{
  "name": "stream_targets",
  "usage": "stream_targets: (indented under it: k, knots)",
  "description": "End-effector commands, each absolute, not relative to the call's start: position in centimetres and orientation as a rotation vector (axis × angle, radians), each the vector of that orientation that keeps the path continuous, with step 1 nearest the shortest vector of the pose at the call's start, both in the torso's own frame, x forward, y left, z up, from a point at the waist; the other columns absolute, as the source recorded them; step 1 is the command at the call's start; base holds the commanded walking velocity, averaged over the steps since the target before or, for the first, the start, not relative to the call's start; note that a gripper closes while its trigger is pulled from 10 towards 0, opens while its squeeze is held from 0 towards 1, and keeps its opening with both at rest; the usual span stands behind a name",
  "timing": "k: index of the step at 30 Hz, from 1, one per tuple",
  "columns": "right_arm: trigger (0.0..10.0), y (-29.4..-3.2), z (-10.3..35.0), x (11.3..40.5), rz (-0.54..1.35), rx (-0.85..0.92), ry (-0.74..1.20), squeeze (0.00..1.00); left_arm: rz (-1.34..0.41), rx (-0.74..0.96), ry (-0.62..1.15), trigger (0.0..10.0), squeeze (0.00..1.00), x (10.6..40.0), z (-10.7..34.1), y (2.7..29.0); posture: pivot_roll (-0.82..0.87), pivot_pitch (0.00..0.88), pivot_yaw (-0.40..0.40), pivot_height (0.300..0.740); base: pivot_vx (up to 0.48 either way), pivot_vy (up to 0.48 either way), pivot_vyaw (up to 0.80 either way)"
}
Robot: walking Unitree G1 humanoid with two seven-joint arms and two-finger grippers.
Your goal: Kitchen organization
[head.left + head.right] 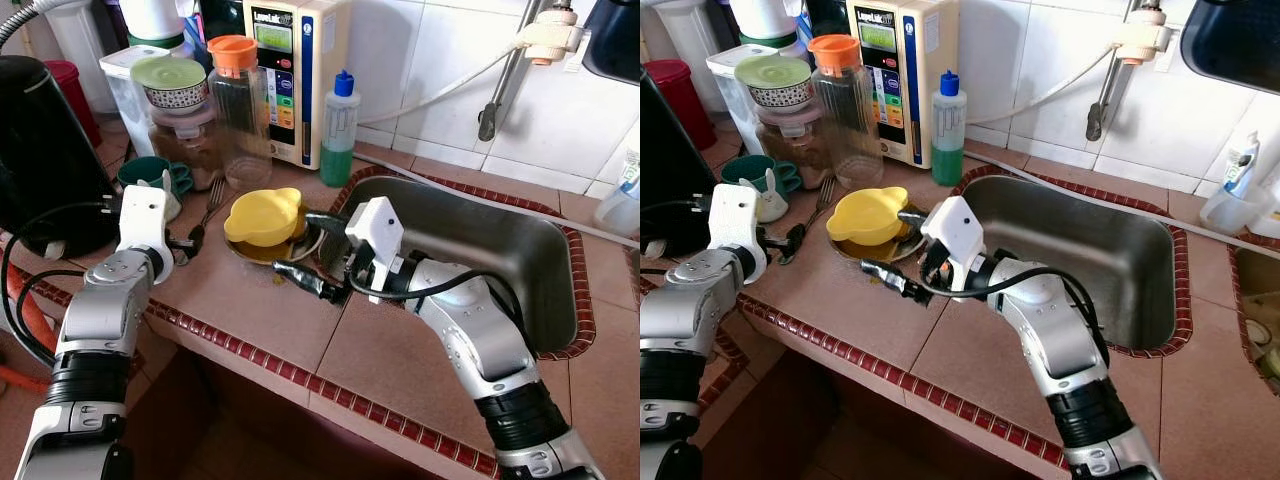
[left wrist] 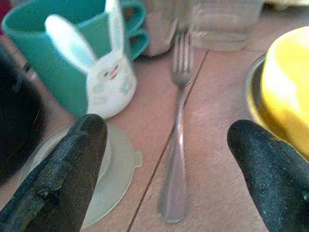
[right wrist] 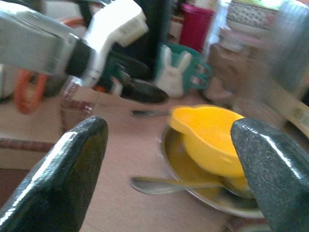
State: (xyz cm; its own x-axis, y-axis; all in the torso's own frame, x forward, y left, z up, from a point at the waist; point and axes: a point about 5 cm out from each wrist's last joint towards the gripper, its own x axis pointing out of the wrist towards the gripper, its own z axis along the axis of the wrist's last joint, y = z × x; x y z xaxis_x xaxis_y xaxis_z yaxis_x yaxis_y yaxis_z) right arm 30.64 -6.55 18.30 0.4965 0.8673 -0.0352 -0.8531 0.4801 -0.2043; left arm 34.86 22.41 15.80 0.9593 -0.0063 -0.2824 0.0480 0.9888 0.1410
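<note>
The yellow bowl (image 1: 264, 214) sits tilted in a shallow metal plate (image 1: 845, 247) on the tiled counter (image 1: 250, 310), just left of the steel sink (image 1: 510, 250), and I can see a spoon (image 3: 178, 184) lying in the plate under the bowl's edge. My right gripper (image 1: 312, 252) hangs beside the plate on the sink side, fingers spread wide with nothing between them (one finger points at the bowl, the other lies low over the counter). A fork (image 2: 177, 145) lies on the counter to the bowl's left, and my left gripper (image 2: 166, 183) is right over its handle, also spread wide and empty. Near it stand a white rabbit figure (image 2: 110, 79), teal cups (image 1: 150, 172) and a black kettle (image 1: 40, 150); jars (image 1: 180, 120), a green soap bottle (image 1: 339, 128) and a white appliance (image 1: 290, 70) line the wall behind.
</note>
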Motion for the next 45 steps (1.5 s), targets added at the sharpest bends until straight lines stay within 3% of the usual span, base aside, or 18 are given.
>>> stream_targets:
  k: [1,9,16,37,45]
  knots:
    - [10.0,-6.8,17.9,31.2,1.004,-0.19,-0.017,0.0,-0.03,0.182,0.248,10.0,0.0,34.8,16.1,22.3,0.11,0.015,0.0,0.74,0.0,0.0,0.0]
    - [10.0,-7.7,16.6,30.2,1.036,-0.151,0.088,0.0,-0.068,0.246,0.27,10.0,0.0,34.2,14.7,23.1,0.1,0.02,-0.003,0.74,0.0,0.0,0.0]
    - [10.0,-8.2,16.2,28.1,1.147,-0.076,0.179,0.0,-0.073,0.163,0.34,10.0,0.0,34.8,13.8,24.5,0.1,0.025,-0.004,0.74,0.0,0.0,0.0]
    - [10.0,-8.3,16.4,26.1,1.197,-0.094,0.232,0.0,-0.109,0.158,0.305,10.0,0.0,37.8,14.9,24.3,0.05,0.047,-0.005,0.74,0.0,0.0,0.0]
    - [10.0,-8.6,16.1,25.0,1.236,-0.113,0.287,0.0,-0.162,0.158,0.327,10.0,0.0,38.4,14.2,22.6,0.03,0.062,-0.004,0.74,0.0,0.0,0.0]
